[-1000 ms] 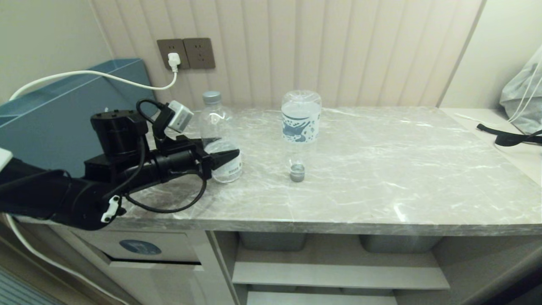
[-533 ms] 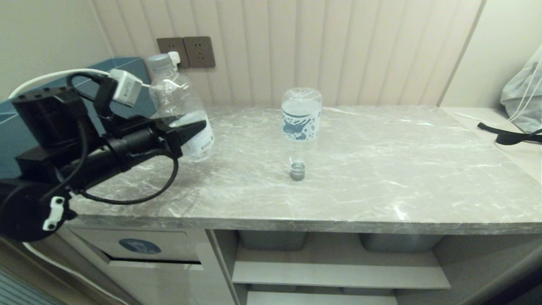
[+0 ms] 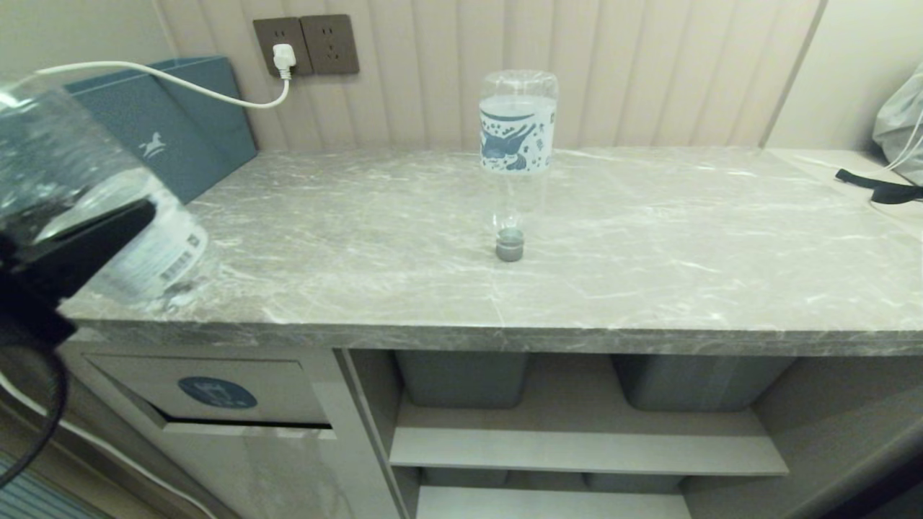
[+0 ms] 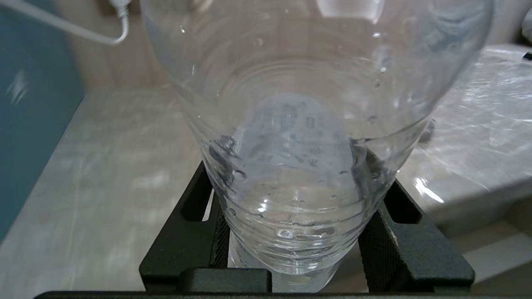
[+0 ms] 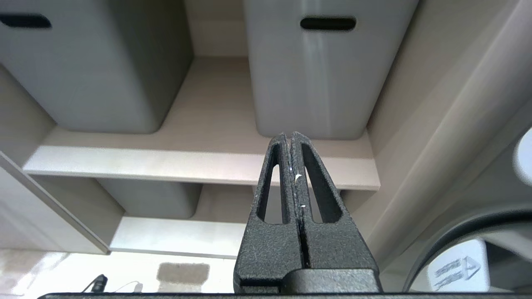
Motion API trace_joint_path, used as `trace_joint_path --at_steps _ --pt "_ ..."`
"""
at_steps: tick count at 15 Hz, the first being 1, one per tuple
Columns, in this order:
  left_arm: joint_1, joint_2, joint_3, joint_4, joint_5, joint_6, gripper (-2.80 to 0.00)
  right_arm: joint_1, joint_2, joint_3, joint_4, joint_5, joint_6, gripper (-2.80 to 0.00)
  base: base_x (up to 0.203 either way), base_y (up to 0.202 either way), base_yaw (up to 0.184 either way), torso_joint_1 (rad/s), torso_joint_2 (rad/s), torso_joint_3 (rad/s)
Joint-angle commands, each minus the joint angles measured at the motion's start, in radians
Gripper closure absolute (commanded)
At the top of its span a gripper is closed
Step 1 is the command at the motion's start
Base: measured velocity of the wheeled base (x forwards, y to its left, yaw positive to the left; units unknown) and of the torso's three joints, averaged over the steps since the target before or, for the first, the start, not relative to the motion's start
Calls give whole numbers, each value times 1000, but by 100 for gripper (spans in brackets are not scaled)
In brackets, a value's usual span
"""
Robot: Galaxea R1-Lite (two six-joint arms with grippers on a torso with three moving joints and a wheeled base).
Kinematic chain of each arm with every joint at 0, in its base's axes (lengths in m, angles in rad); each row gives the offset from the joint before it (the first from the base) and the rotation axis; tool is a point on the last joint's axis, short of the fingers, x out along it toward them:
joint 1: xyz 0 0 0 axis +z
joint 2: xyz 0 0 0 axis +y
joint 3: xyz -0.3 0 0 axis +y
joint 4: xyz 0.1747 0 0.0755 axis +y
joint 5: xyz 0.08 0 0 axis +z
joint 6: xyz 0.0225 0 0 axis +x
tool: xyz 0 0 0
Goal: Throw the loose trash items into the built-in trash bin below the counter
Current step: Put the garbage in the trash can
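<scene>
Left hand (image 4: 291,232) grips a bottle (image 4: 299,137), seemingly above the counter (image 3: 577,288).

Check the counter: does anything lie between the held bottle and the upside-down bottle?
No. In the head view, only bare counter separates the held bottle, in the left gripper, from the upside-down bottle.

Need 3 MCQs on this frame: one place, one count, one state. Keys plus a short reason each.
1. Where does the inverted bottle stand?
A. on the counter
B. on a shelf
C. in a grey tub

2. How many grey tubs stand on the upper shelf?
A. one
B. two
C. four

3. What is the left gripper doing?
A. hanging open and empty
B. pushing the trash bin flap
C. clamping a clear bottle

Answers:
1 A: its grey cap sits on the marble slab.
2 B: both the head and right wrist views show a pair.
3 C: its pads press both sides of the bottle.
</scene>
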Motion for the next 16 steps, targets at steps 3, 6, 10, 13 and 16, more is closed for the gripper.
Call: trace_joint_path --at_steps 3,6,10,13,16 --pt "10 -483 118 353 84 -161 0 0 0 0 0 0 0 0 0 0 0 -196 500 287" --pt "13 -571 153 622 193 -632 0 0 0 0 0 0 2 0 0 0 0 -184 470 286" --pt "15 -329 161 646 383 -1200 0 0 0 0 0 0 2 0 0 0 0 -158 459 297" --pt "28 -132 178 609 442 -1462 0 0 0 0 0 -1 2 0 0 0 0 -134 453 315" --pt "62 17 224 448 424 -1555 0 0 0 0 0 -1 2 0 0 0 0 -49 222 153"
